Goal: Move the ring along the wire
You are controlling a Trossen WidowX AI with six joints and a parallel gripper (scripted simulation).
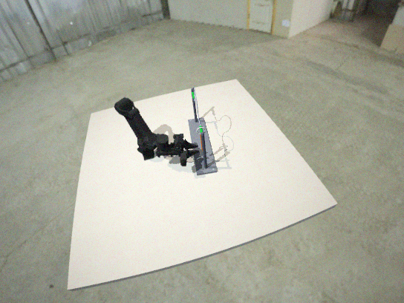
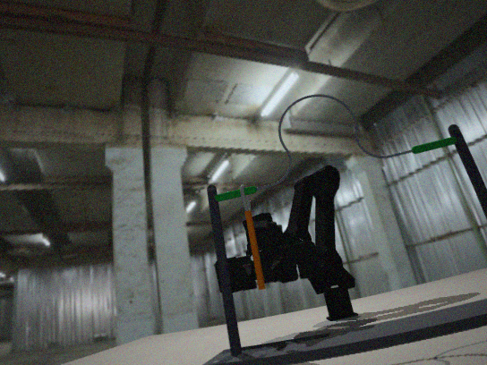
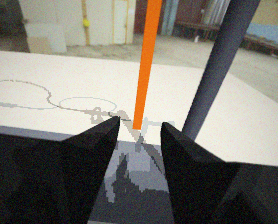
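Observation:
The ring (image 1: 197, 129) (image 2: 243, 192) hangs around the near green part (image 2: 228, 196), close to the near post (image 1: 204, 157) (image 2: 224, 270) (image 3: 215, 75). Its orange handle (image 1: 201, 142) (image 2: 255, 248) (image 3: 146, 65) points down, slightly tilted. My gripper (image 1: 197, 148) (image 3: 140, 124) is partly open and empty, on the arm's side of the handle. In the wrist view the handle's lower end shows between and beyond the fingertips, with a gap on both sides. The far green part (image 1: 193, 95) (image 2: 433, 145) is beside the far post (image 1: 194, 109) (image 2: 470, 176).
The thin grey wire (image 2: 318, 95) rises in a big loop and dips between the green parts, above the gripper. The near post stands just right of the handle in the wrist view. Both posts stand on a grey base (image 1: 193, 128) on a white board (image 1: 148, 220).

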